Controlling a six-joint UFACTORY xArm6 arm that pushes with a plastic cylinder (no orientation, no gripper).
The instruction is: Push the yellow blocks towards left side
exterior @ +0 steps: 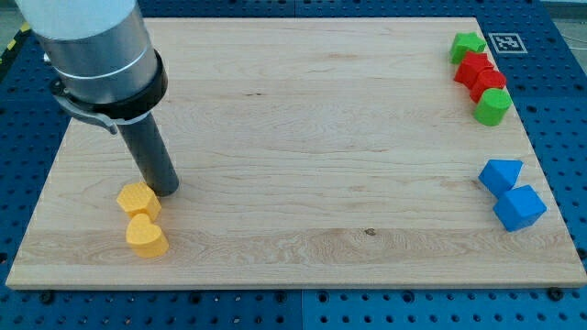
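Observation:
Two yellow blocks lie at the view's lower left of the wooden board [293, 137]. The upper yellow block [138, 199] looks like a hexagon. The lower yellow block [147, 236] is heart-shaped and touches it from below. My tip [166, 191] rests on the board just to the right of the upper yellow block, touching or almost touching its upper right edge. The dark rod rises up and left to the grey arm body.
At the view's top right stand a green star [468, 45], two red blocks [480, 72] and a green cylinder [492, 106] in a tight group. Two blue blocks [501, 174] [519, 207] sit at the right edge. A fiducial tag [504, 42] marks the corner.

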